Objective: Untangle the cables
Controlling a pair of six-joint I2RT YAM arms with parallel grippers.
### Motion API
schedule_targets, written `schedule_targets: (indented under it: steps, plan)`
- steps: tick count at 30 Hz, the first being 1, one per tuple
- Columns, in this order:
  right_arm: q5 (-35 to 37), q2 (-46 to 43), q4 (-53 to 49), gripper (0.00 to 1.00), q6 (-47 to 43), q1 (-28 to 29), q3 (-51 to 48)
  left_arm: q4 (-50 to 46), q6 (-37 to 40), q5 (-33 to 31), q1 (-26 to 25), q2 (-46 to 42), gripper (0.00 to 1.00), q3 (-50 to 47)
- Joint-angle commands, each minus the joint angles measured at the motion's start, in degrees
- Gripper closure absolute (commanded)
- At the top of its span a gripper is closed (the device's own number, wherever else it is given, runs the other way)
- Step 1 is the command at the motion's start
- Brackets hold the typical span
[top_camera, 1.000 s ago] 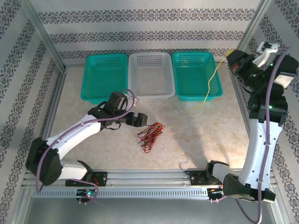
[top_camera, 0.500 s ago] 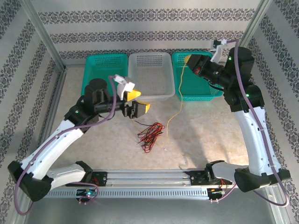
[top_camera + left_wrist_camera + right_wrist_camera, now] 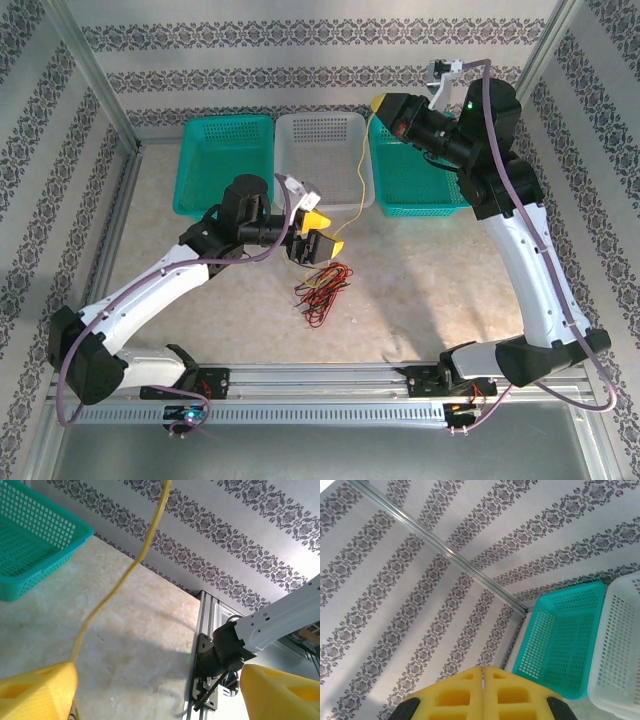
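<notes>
A yellow cable (image 3: 361,175) hangs from my right gripper (image 3: 380,104), which is raised over the seam between the white and right teal baskets and shut on the cable's top end. The cable's lower end drops beside my left gripper (image 3: 322,233), which stands open well above the table, near a red and black cable bundle (image 3: 322,288). In the left wrist view the yellow cable (image 3: 131,570) runs down to the left finger (image 3: 37,690), with nothing between the fingers of the left gripper (image 3: 160,682). The right wrist view shows the right gripper (image 3: 483,695) with its yellow pads pressed together.
Three baskets line the back of the table: a teal basket (image 3: 225,165), a white basket (image 3: 322,165) and another teal basket (image 3: 425,165). Patterned walls enclose the table. The right arm's base (image 3: 225,650) stands at the table's near rail (image 3: 320,380).
The right gripper has swung left from the far right, carrying the yellow cable with it. The left gripper has moved right and begun to close near the cable's lower end.
</notes>
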Motion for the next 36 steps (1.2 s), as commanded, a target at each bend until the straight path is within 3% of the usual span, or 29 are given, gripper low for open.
schedule_targets:
  steps: [1, 8, 13, 21, 23, 28, 31, 32, 33, 36]
  plan:
    - [-1.32, 0.39, 4.40, 1.00, 2.36, 0.56, 1.36, 0.26, 2.16, -1.81, -0.89, 1.20, 0.20, 0.27]
    - [-2.92, 0.51, 7.83, 1.00, 4.93, 0.57, -0.10, 1.61, 2.47, -5.04, -0.91, 1.63, 0.24, -1.59]
    - [-3.17, 0.84, 8.26, 1.00, 5.34, 0.55, 0.53, 1.06, 1.37, -5.26, -0.91, 2.79, 0.60, -1.45]
    - [-3.19, 1.17, 8.41, 1.00, 5.57, 0.39, 1.01, 2.17, 0.38, -6.88, -0.91, 1.94, 0.93, -2.63]
    - [-3.12, 1.11, 8.39, 1.00, 5.36, 0.37, 0.84, 2.11, 0.07, -7.73, -0.91, 1.39, 0.99, -2.63]
    - [-1.63, 0.54, 6.45, 0.99, 4.19, -0.13, -0.57, 0.93, -0.94, -11.33, -0.82, 0.19, 1.00, -2.12]
    - [1.51, -0.56, 3.03, 0.58, 1.98, -0.96, -3.13, -2.33, -1.00, -15.68, -0.02, 0.01, 1.00, -0.24]
    - [3.82, -1.17, 0.77, 0.40, 0.59, -1.40, -4.19, -3.88, -0.95, -17.56, 0.67, -0.03, 1.00, 0.62]
    - [6.03, -1.82, -1.30, 0.33, -0.73, -1.81, -5.27, -5.14, -1.04, -19.83, 1.34, -0.10, 1.00, 1.26]
    - [10.99, -4.43, -4.87, 0.28, -2.94, -3.94, -11.15, -7.52, -0.79, -27.43, 4.77, -0.05, 1.00, 2.91]
